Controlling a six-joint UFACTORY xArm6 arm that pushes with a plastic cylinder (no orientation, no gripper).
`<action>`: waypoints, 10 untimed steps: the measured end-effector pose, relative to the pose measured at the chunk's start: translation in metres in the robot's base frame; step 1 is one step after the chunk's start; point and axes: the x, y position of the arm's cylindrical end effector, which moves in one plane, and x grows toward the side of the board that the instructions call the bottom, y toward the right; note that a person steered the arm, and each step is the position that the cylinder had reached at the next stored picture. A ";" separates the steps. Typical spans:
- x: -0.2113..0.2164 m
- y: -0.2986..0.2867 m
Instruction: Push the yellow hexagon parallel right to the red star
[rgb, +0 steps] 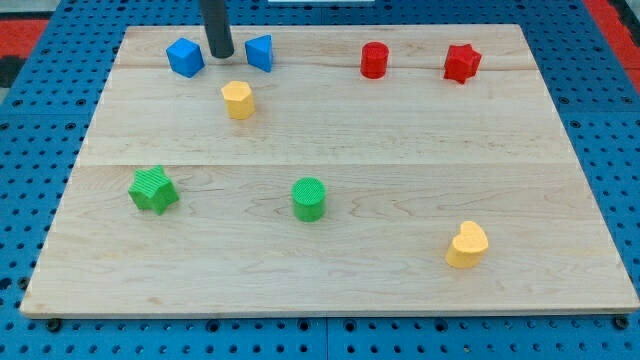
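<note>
The yellow hexagon (238, 100) sits on the wooden board (330, 250) at the upper left. The red star (461, 62) is near the view's top right. My tip (219, 54) touches down just above and slightly left of the yellow hexagon, between two blue blocks. The hexagon and star are far apart, with the star well to the right and slightly higher.
A blue cube (185, 57) is left of my tip and a blue triangular block (260, 52) is right of it. A red cylinder (374, 60) stands left of the star. A green star (153, 190), green cylinder (309, 199) and yellow heart (467, 245) lie lower.
</note>
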 end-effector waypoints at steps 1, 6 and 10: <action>-0.006 0.019; 0.051 -0.015; 0.120 0.002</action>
